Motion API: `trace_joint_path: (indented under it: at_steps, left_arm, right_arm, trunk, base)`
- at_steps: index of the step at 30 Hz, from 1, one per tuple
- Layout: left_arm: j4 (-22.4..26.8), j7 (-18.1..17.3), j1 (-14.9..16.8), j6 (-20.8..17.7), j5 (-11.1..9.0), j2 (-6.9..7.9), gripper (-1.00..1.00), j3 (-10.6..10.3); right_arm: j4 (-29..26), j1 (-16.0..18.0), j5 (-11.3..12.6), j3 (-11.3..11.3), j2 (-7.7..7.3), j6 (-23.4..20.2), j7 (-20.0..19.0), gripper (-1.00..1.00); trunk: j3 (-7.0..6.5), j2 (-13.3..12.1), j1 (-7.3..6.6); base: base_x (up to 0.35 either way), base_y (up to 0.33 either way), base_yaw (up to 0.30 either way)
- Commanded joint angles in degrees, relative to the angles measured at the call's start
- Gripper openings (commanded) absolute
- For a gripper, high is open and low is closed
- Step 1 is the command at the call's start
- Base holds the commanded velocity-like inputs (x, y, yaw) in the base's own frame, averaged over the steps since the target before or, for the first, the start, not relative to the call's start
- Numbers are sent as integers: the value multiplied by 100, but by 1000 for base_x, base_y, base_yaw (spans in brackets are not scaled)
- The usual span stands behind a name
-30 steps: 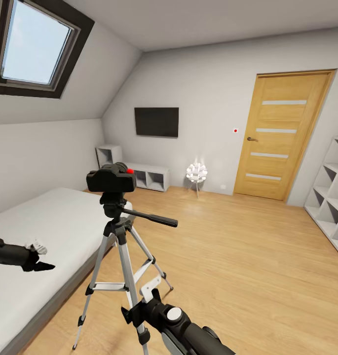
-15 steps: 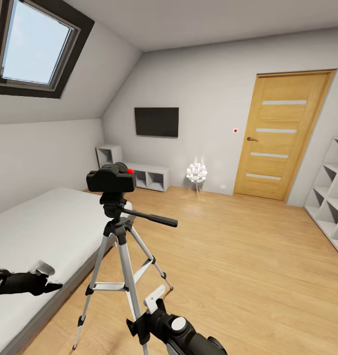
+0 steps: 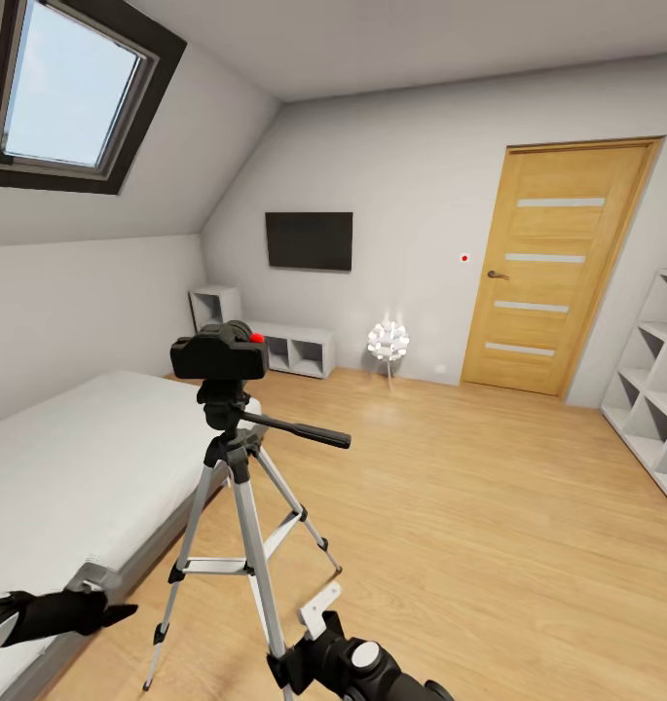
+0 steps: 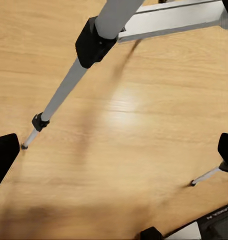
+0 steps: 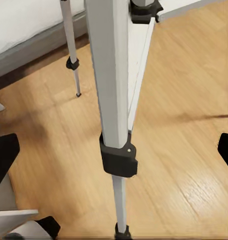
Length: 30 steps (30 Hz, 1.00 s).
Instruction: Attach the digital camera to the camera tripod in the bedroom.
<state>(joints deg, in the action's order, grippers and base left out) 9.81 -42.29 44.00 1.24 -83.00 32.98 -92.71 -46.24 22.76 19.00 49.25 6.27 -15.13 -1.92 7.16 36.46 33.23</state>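
Observation:
The digital camera, black with a red dot on top, sits on the head of the camera tripod, which stands on the wood floor beside the bed. The pan handle sticks out to the right. My left gripper hangs low by the bed's near corner, left of the tripod legs, open and empty. My right gripper is low at the tripod's foot, open and empty. The left wrist view has a silver leg over the floor. In the right wrist view a leg with a black clamp stands close in front.
The white bed lies at the left under the skylight. A wooden door and white cube shelves are at the right. A wall TV, low white shelves and a small white lamp line the far wall.
Both arms have sunk lower. The left gripper dropped from over the bed to its near corner. The right gripper slid down toward the picture's lower edge. Camera and tripod have not moved.

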Motion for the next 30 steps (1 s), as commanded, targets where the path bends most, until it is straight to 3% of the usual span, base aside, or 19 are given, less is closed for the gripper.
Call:
trace_joint_path:
  at_steps: [1, 8, 14, 23, 30]
  left_arm:
    - [5, 102, -45, 71, -135, -27, 100, -45]
    - [-8, 340, -243, 228, -396, -171, 100, -57]
    - [-14, 435, -463, 342, -478, -288, 100, -56]
    - [-18, 1354, -878, 662, -464, -764, 100, -71]
    - [-8, 1441, -1227, 700, -450, -1046, 100, -85]
  right_arm:
    - [21, 5, 25, 5, -13, -31, 2, 100]
    - [259, -9, 20, 7, -62, -53, 12, 100]
    - [720, -187, -44, 9, -76, -14, 24, 100]
    - [1735, -318, -118, -20, -84, 67, 45, 100]
    - [2679, -336, -100, -41, -86, 90, 42, 100]
  trunk:
    - [10, 9, 2]
    - [10, 9, 2]
    - [10, 9, 2]
    - [10, 9, 2]
    - [10, 9, 2]
  base:
    - [0, 0, 0]
    - [0, 0, 0]
    - [0, 0, 0]
    - [0, 0, 0]
    - [0, 0, 0]
